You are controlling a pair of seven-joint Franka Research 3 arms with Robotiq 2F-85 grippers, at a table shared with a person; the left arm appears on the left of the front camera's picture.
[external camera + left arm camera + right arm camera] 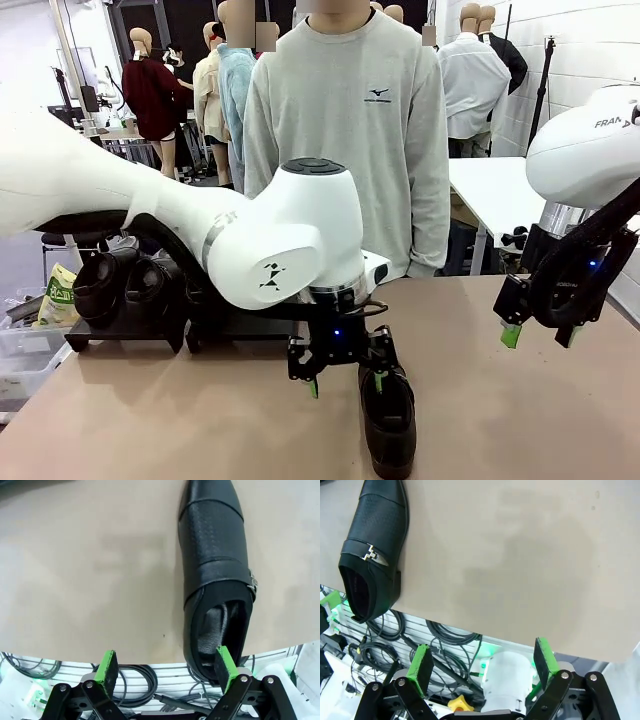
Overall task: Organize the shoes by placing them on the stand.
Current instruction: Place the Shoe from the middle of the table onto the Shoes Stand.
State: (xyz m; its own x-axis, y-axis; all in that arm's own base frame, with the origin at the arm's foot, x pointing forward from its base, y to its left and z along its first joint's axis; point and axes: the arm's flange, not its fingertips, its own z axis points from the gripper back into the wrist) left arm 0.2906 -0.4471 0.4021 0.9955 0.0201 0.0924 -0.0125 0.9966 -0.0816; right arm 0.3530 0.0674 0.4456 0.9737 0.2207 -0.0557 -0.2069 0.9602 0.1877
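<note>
One black shoe point(390, 420) with a strap and metal buckle lies near the table's front edge, heel toward the edge; it also appears in the left wrist view point(215, 575) and the right wrist view point(372, 550). My left gripper point(345, 385) hangs open just above it, one green pad point(225, 662) over the heel opening, nothing between its fingers. Two more black shoes point(125, 282) sit on the low black stand point(110, 335) at the left; a second riser point(240, 325) is mostly hidden by my left arm. My right gripper point(538, 335) hovers open over the table's right side.
A person in a grey sweatshirt point(350, 130) stands at the far side. A clear bin with a green bag point(58, 298) sits off the table's left. Cables point(445, 635) hang below the front edge. A white table point(500, 190) stands behind on the right.
</note>
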